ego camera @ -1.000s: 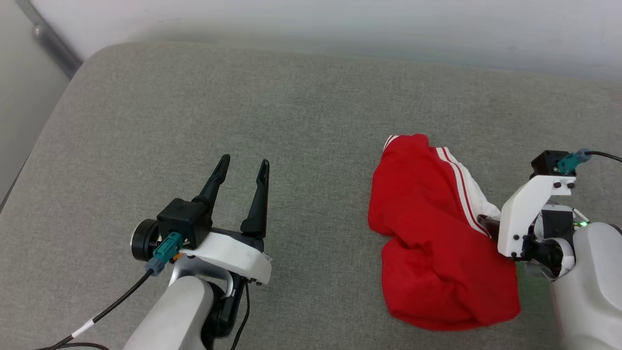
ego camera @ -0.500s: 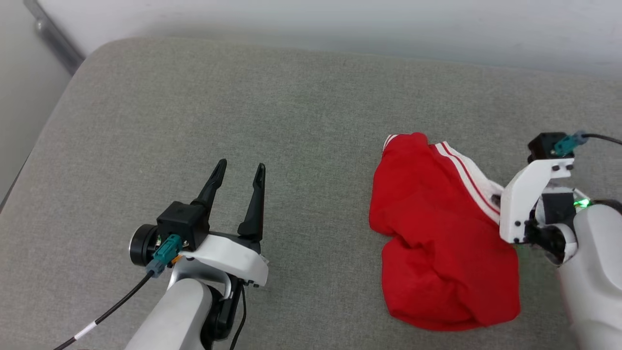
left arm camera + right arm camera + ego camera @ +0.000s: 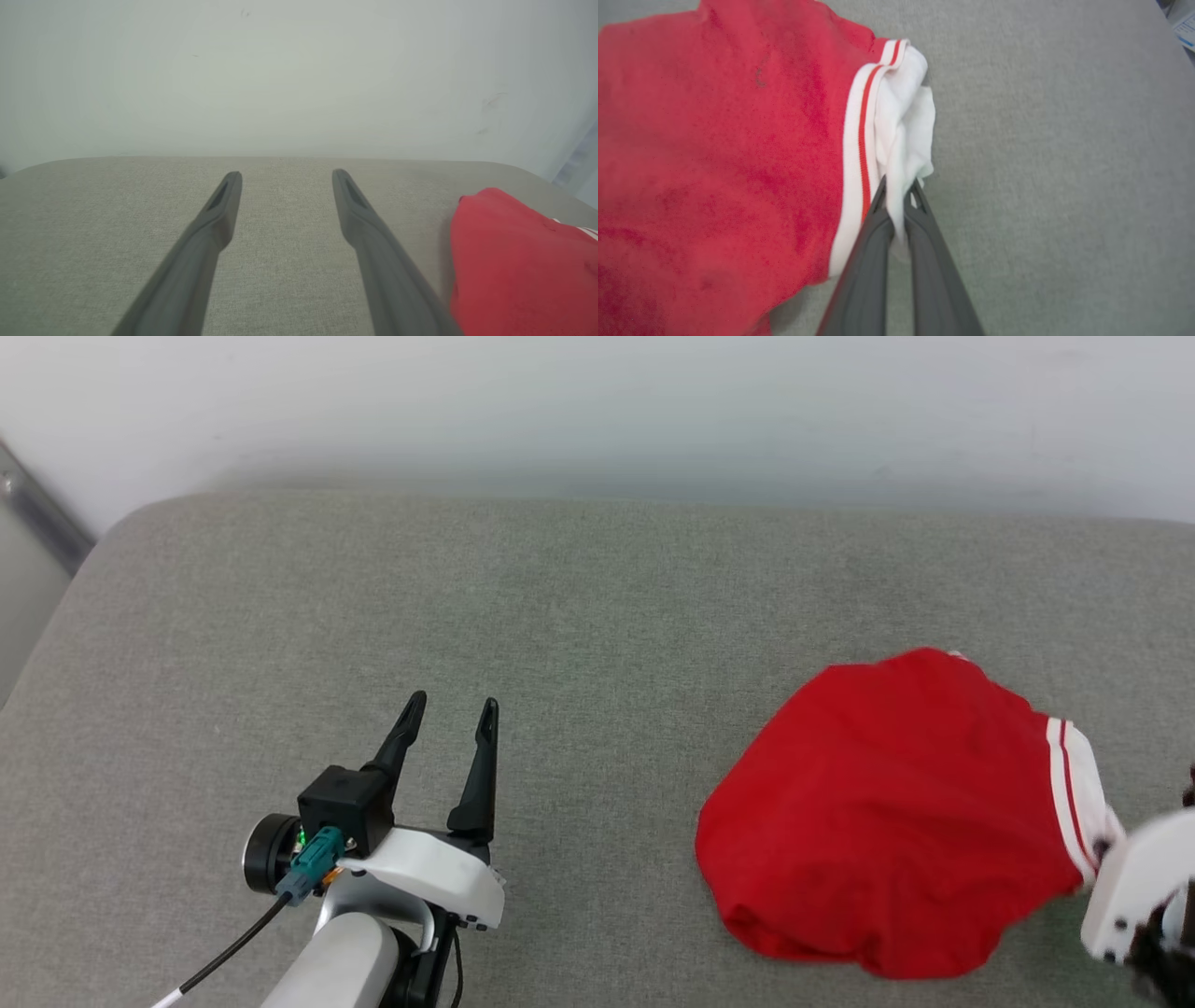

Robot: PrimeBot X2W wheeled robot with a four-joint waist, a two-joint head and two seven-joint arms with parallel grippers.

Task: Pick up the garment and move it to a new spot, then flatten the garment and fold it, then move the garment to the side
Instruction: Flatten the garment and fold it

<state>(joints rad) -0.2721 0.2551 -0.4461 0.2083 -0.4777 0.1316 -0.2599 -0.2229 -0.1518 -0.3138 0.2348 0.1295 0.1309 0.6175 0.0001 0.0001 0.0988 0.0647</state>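
The garment [image 3: 896, 812] is a red bundle with a white sleeve and red-white striped trim, at the right of the grey surface; no print shows. My right gripper [image 3: 898, 186] is shut on the white sleeve [image 3: 906, 135], and its white wrist mount [image 3: 1134, 887] sits at the head view's lower right edge. The red cloth [image 3: 714, 154] hangs out to the left of its fingers. My left gripper [image 3: 448, 714] stands open over bare cushion at the lower left, holding nothing. The left wrist view has the garment [image 3: 514, 261] to the right of the left gripper [image 3: 286, 175].
The grey fabric cushion [image 3: 560, 616] runs up to a pale wall [image 3: 597, 411] at the back. Its rounded left corner drops off at the far left. A dark metal strip [image 3: 37, 513] stands beside that corner.
The head camera has shifted. The garment has risen and opened into a fuller, rounder bundle, drawn to the right by the right gripper. The left gripper stays open.
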